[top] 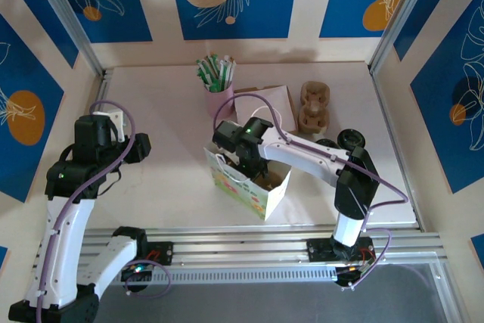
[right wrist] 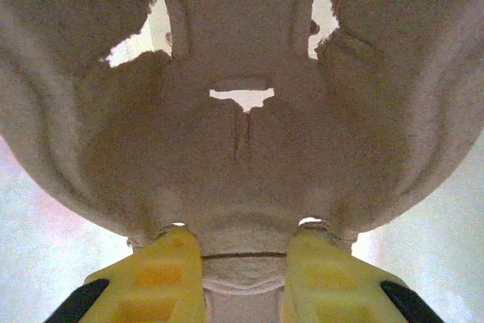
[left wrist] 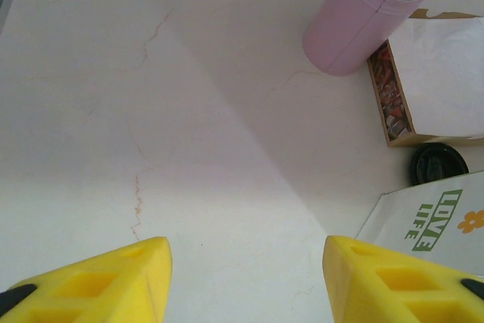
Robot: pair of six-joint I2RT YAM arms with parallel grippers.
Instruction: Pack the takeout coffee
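The left gripper (left wrist: pixel 246 259) hangs over bare table (left wrist: pixel 151 111), jaws spread, empty. The right gripper (right wrist: pixel 242 262) is clamped on a pulp carrier (right wrist: pixel 242 156) at the paper bag (top: pixel 246 187) mouth. The right arm (top: pixel 310 153) lies between bag and takeout coffee (top: pixel 352 139), black lid showing. The pink cup (top: pixel 218 97) stands farther back.

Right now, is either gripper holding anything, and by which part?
The right gripper pinches a pulp cup carrier by its narrow middle; the left gripper is open, empty.
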